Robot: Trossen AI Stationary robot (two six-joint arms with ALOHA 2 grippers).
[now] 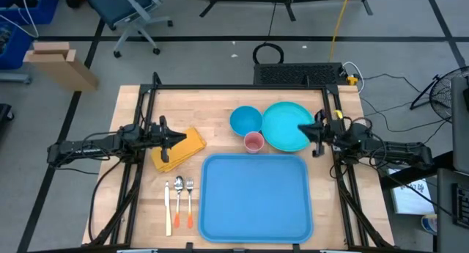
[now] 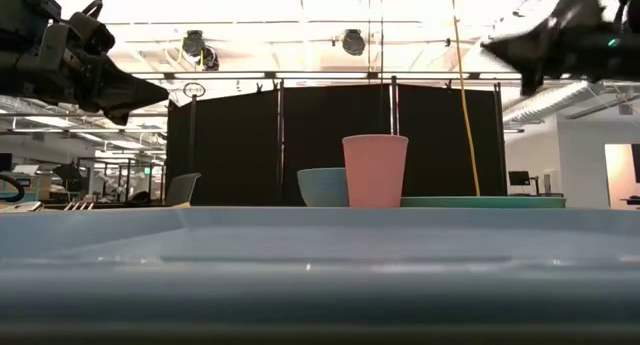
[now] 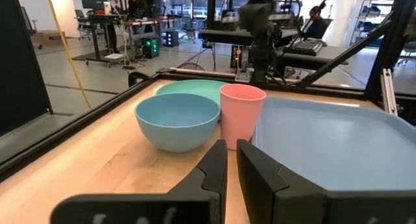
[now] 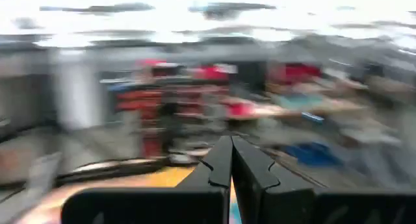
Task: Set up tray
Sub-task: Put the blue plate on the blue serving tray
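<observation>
The sky-blue tray [image 1: 256, 198] lies flat at the table's near middle, and its rim fills the front of the low view [image 2: 320, 245]. Behind it stand a blue bowl [image 1: 245, 121], a pink cup [image 1: 253, 141] and a round teal plate [image 1: 282, 126]. A yellow cloth [image 1: 183, 147] lies left of them. My left gripper [image 1: 182, 138] hovers over the cloth, shut, pointing right [image 3: 232, 162]. My right gripper [image 1: 304, 128] hovers shut over the plate's right edge, pointing left [image 4: 231, 160]. In the low view both grippers are raised above the table, the left [image 2: 150, 90] and the right [image 2: 495, 47].
A knife, spoon and fork [image 1: 179, 202] lie side by side left of the tray, near the front edge. Black frame rails [image 1: 146, 121] run along the table's left, far and right sides. Bare wood shows between the cloth and the bowl.
</observation>
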